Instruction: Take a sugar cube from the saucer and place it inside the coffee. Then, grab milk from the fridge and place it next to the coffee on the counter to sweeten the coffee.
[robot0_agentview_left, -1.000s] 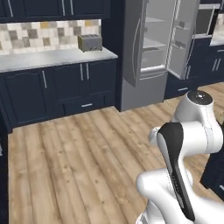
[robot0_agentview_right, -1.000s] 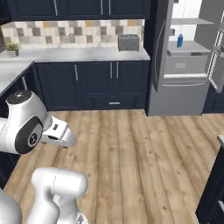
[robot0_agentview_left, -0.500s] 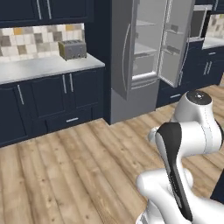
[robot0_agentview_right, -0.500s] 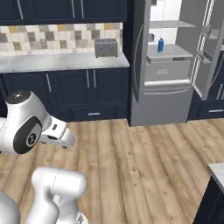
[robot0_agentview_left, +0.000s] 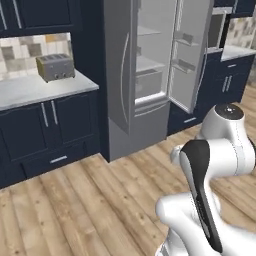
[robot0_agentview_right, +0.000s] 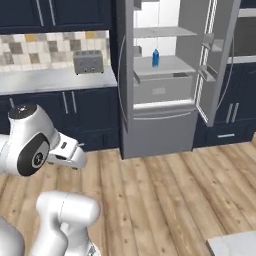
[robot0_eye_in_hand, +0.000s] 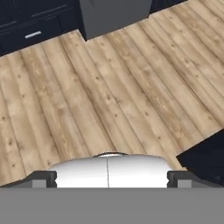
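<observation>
So the fridge (robot0_agentview_right: 170, 75) was found standing wide open, both doors swung out, and the milk (robot0_agentview_right: 155, 58) was spotted upright on a middle shelf, a bit left of the shelf's centre, nothing touching it. A toaster (robot0_agentview_right: 88, 61) was seen on the counter (robot0_agentview_right: 55, 80) to the left of the fridge, well apart from anything that matters here.

The step in hand was judged to be the approach to the fridge for the milk. The arm was kept folded in close over the wood floor (robot0_eye_in_hand: 109, 96), and the tool's fingertips (robot0_eye_in_hand: 43, 178) were only just caught at the bottom of the hand view, set wide apart with nothing between them, so it was taken as released and empty.

To do this bit well, the base should probably be squared up to the open compartment before any reach is started. The right door, with its bins, was reckoned the thing most likely to get clipped, so the arm would best be sent in straight between the doors, level with that shelf, and the bottle taken around its middle.
</observation>
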